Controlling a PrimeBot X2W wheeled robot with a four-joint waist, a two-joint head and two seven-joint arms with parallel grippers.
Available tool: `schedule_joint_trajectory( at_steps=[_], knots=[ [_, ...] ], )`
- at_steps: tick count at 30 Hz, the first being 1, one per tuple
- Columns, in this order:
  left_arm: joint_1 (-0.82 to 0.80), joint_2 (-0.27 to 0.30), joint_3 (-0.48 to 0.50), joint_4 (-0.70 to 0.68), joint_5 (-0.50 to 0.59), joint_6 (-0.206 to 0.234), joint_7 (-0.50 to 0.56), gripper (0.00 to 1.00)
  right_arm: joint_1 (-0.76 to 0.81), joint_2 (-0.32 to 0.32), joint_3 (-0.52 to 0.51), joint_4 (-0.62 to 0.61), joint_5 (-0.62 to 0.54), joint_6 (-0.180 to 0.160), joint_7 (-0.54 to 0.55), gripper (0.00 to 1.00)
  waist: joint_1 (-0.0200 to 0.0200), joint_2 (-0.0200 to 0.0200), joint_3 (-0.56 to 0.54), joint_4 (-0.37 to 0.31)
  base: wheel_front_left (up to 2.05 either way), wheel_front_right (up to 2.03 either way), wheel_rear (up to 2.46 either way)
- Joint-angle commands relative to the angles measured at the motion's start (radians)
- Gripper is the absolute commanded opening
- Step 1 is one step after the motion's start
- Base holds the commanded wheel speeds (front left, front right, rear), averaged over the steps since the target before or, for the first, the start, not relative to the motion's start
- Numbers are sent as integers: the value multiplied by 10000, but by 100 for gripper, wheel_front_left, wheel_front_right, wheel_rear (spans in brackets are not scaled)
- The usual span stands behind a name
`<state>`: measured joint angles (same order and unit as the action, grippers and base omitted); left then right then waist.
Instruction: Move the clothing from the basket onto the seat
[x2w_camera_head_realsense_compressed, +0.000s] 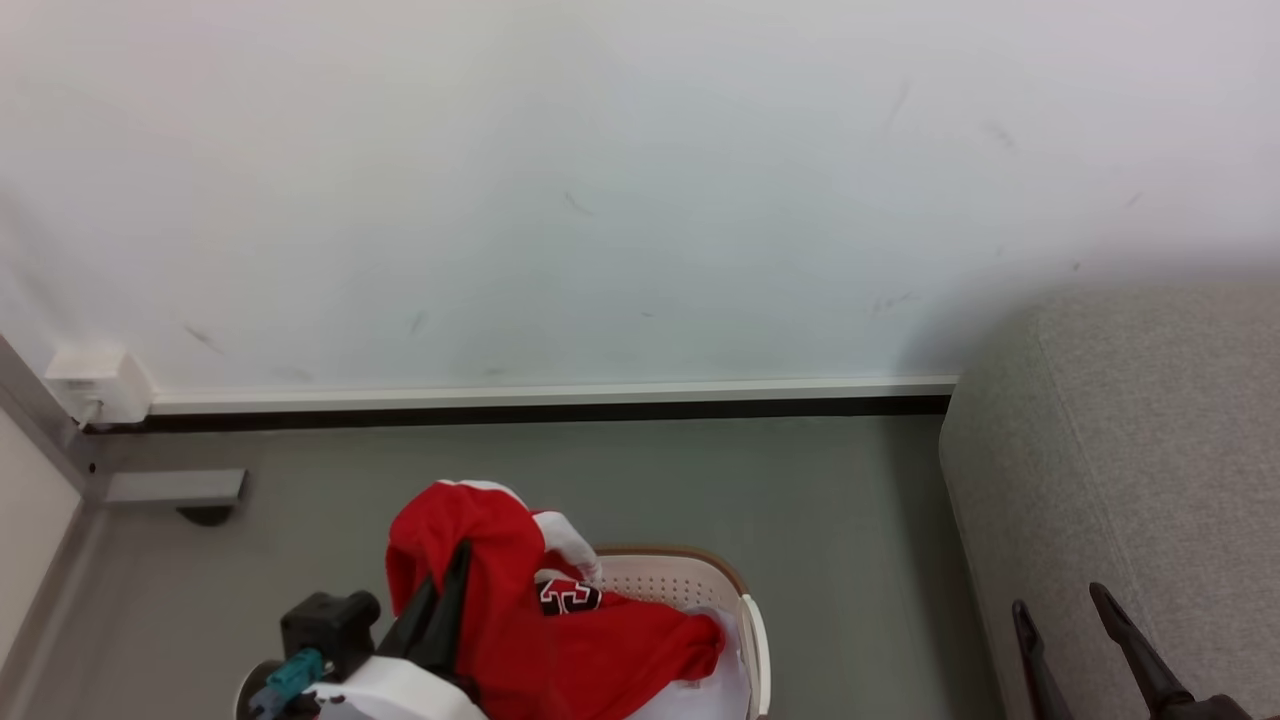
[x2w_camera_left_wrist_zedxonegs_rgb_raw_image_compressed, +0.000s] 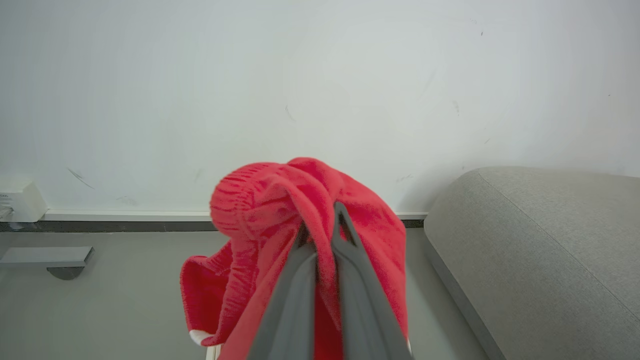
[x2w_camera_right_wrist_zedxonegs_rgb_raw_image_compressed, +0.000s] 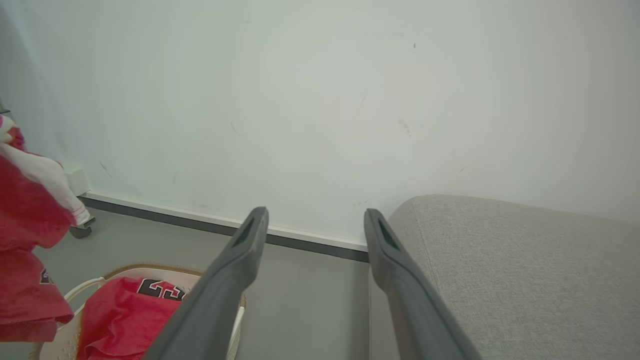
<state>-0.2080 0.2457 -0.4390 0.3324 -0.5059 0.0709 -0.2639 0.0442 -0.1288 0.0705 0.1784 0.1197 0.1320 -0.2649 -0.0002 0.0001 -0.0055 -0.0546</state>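
Note:
My left gripper (x2w_camera_head_realsense_compressed: 448, 565) is shut on a bright red garment (x2w_camera_head_realsense_compressed: 470, 560) with white trim, lifted above the basket (x2w_camera_head_realsense_compressed: 690, 580); in the left wrist view the fingers (x2w_camera_left_wrist_zedxonegs_rgb_raw_image_compressed: 350, 250) pinch a fold of that red cloth (x2w_camera_left_wrist_zedxonegs_rgb_raw_image_compressed: 280, 200). More red clothing (x2w_camera_head_realsense_compressed: 620, 640) with a black number patch (x2w_camera_head_realsense_compressed: 568, 597) lies in the cream basket (x2w_camera_right_wrist_zedxonegs_rgb_raw_image_compressed: 82, 290), where the patch (x2w_camera_right_wrist_zedxonegs_rgb_raw_image_compressed: 160, 288) also shows. The grey seat (x2w_camera_head_realsense_compressed: 1150, 450) stands to the right. My right gripper (x2w_camera_head_realsense_compressed: 1065, 605) is open in front of the seat (x2w_camera_right_wrist_zedxonegs_rgb_raw_image_compressed: 525, 270), its fingers (x2w_camera_right_wrist_zedxonegs_rgb_raw_image_compressed: 240, 260) holding nothing.
A white wall (x2w_camera_head_realsense_compressed: 600, 180) with a skirting board (x2w_camera_head_realsense_compressed: 550, 400) runs behind. A white socket box (x2w_camera_head_realsense_compressed: 95, 385) and a grey bracket (x2w_camera_head_realsense_compressed: 175, 488) sit at the left. Grey floor (x2w_camera_head_realsense_compressed: 780, 500) lies between basket and seat.

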Motion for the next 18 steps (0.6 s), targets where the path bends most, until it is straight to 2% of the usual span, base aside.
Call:
schedule_joint_trajectory(
  at_steps=[1,18],
  knots=[
    [214,107,104,-63,171,-44,-8,0,150,-82,17,30,10,-25,8,100,2,-1,-114,-58,0,0,0],
    [222,-45,380,-90,774,-323,-9,0,97,-21,326,-64,163,-25,8,100,2,-1,-171,-132,0,0,0]
  ],
)
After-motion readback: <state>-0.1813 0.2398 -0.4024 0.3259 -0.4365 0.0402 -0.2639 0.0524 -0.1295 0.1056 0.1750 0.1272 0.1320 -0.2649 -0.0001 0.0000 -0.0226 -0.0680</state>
